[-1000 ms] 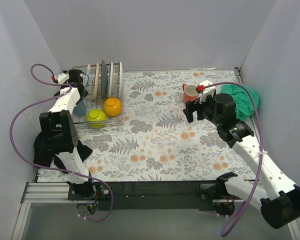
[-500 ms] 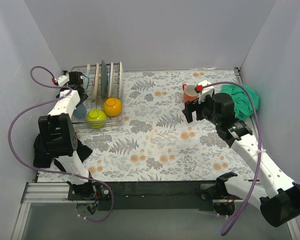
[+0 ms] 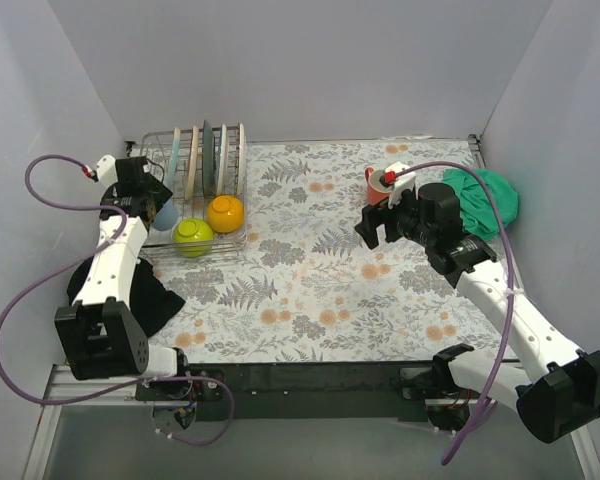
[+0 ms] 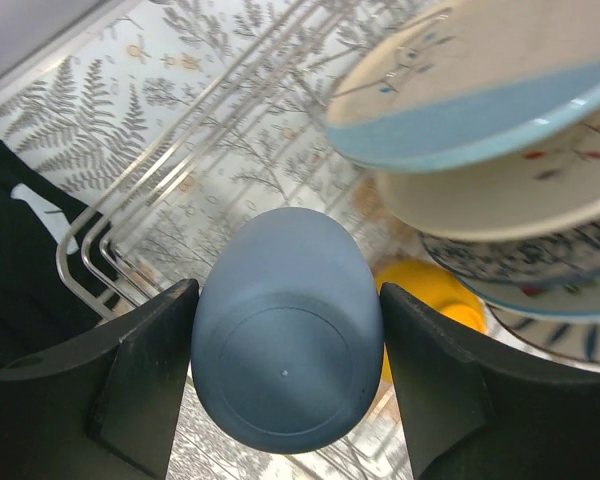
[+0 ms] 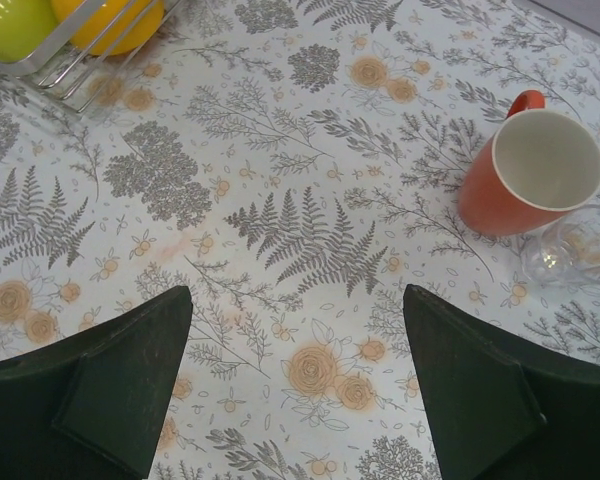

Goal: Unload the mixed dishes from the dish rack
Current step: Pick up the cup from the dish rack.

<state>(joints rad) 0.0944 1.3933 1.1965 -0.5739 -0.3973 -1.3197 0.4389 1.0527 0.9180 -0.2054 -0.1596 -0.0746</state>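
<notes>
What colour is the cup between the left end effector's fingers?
The cup is plain light blue; the left wrist view shows it best.

The left arm (image 3: 115, 262) and right arm (image 3: 500, 300) are wearing white shells with black joints, each trailing a looping purple cable (image 3: 445, 164) apparently ending in a red plug (image 3: 388, 178).

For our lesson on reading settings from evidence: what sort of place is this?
Probably a robotics test cell staged as a kitchen: plain grey walls, a floral tablecloth with a dish rack, and the left arm and right arm bolted at its edge.
</notes>
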